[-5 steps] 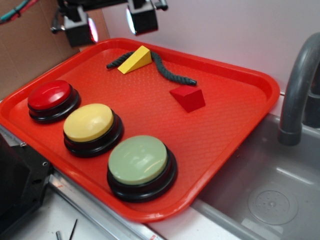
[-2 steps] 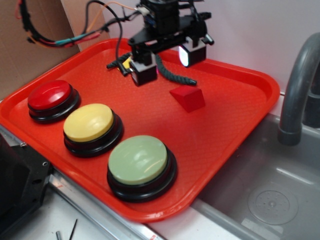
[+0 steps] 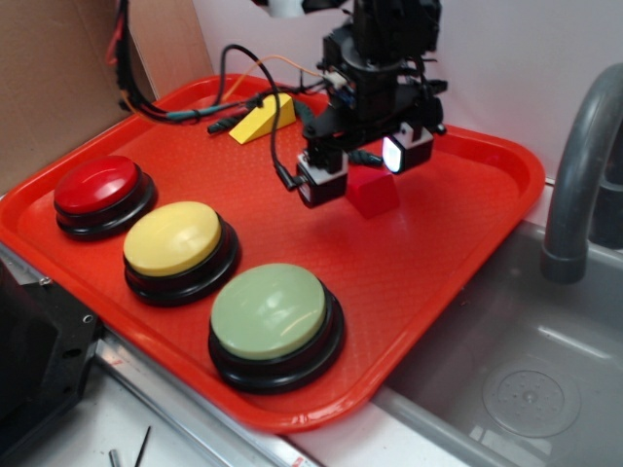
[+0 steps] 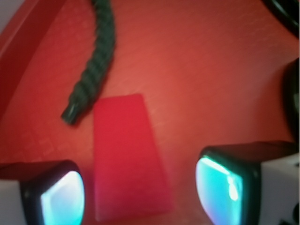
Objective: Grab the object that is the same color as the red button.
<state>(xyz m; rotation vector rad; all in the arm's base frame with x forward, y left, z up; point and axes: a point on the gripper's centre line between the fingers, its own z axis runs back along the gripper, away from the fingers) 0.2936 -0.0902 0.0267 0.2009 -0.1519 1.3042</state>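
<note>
My gripper hangs over the far middle of the large red plastic tray, its two fingers spread wide with nothing between the pads but air. Directly below sits the small solid red angular block, resting on the tray floor. From the side it shows flat faces meeting in sharp edges, a low wedge-like form with a matte, even red close to the tray's own colour. Through my wrist camera the block reads as a flat trapezoid, narrower at the far end and wider toward me, lying between my two black-edged, glowing fingertips; neither pad touches it, and the gap on the right side is wider than on the left.

Just beyond the block's far corner lies the end of a dark green twisted rope, curving away. A yellow wedge block stands near the tray's back rim, beside my trailing cables.

Along the tray's near-left edge sit three domed buttons on black bases: the glossy red button, a yellow-domed button and a pale green-domed button, all well apart from the block.
</note>
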